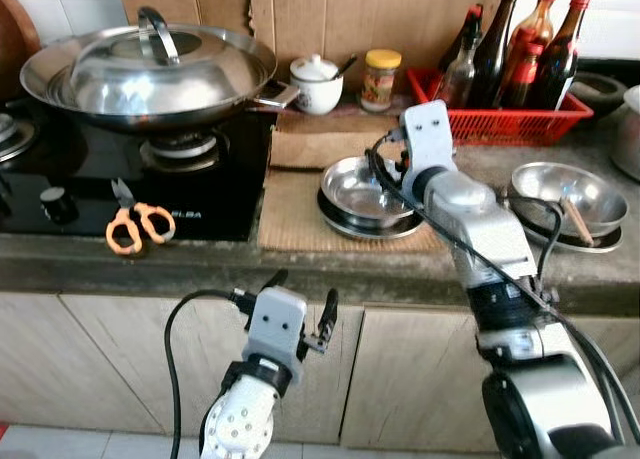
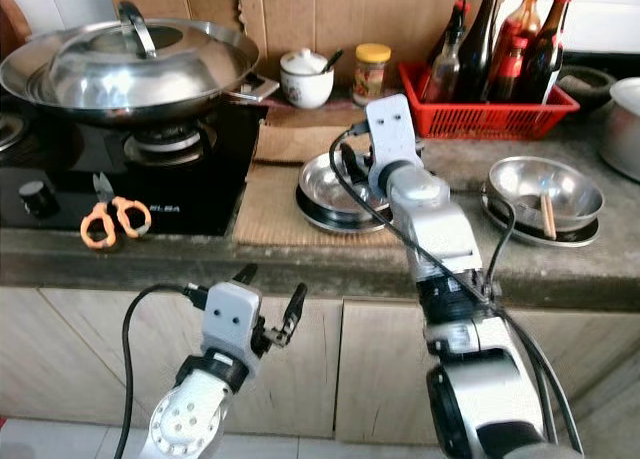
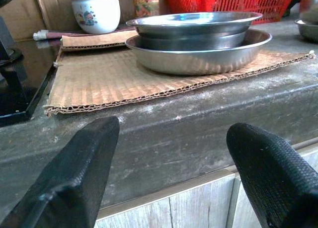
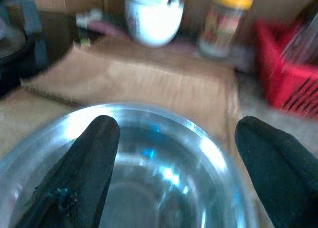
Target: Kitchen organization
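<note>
Kitchen counter seen from the robot's head, with both arms raised toward it. The right gripper hovers directly over the top steel bowl, its two black fingers spread wide apart and holding nothing; the wrist view is blurred, so contact with the rim cannot be judged. That bowl sits nested in a wider steel dish, and the stack rests on a sheet of corrugated cardboard laid on the grey counter just beside the black gas stove. The left gripper is held lower, in front of the counter's edge and the wooden cabinet doors, its fingers likewise apart and empty, pointing toward the stacked bowls. On the stove stands a large wok covered by a steel lid; orange-handled scissors lie at the stove's front edge. Behind the cardboard, against the wall, are a white lidded pot and a jar with a yellow cap. To the right, a red basket holds several dark bottles. Near the basket, a second steel bowl sits on a plate with chopsticks resting inside it.
</note>
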### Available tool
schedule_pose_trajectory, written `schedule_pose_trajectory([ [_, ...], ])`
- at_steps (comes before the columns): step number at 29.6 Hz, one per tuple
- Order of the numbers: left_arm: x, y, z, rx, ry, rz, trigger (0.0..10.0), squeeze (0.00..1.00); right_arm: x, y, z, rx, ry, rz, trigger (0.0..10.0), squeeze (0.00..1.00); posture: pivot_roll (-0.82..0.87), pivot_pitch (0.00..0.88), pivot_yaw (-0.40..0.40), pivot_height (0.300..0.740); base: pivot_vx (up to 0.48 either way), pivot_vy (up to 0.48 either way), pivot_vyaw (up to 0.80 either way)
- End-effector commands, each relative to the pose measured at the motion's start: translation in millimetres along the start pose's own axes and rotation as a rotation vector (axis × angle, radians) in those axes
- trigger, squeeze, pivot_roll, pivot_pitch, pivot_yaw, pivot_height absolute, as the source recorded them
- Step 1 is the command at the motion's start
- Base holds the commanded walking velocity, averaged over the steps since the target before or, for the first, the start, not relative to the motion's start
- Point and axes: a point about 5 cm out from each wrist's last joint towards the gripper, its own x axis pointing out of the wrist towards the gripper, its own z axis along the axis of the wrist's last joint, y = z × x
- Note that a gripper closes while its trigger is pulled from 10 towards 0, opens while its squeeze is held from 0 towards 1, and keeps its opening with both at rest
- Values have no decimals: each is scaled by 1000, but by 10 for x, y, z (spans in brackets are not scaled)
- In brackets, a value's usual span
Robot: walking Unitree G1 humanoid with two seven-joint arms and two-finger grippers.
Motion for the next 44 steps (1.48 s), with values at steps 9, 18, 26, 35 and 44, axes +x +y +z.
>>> schedule_pose_trajectory([
  [9, -24, -40, 18, -4, -7, -6, 10000, 0, 112, -276, 23, 28, 134, -97, 10000, 0, 49, 65, -77, 740, 0, 0, 0],
  [18, -25, -44, -4, -5, -1, -11, 10000, 0, 163, -311, 52, 13, 175, -71, 10000, 0, 48, 52, -76, 740, 0, 0, 0],
  [26, -29, -36, -22, -6, 4, -9, 10000, 0, 181, -392, -16, 63, 249, -84, 10000, 0, 47, 44, -75, 740, 0, 0, 0],
  [35, -24, -39, -25, -3, 5, -15, 10000, 0, 181, -397, -45, 106, 296, -54, 10000, 0, 47, 51, -75, 740, 0, 0, 0],
  [44, -19, -37, -22, -2, 2, -20, 10000, 0, 170, -367, -37, 119, 345, 14, 10000, 0, 39, 62, -73, 740, 0, 0, 0],
])
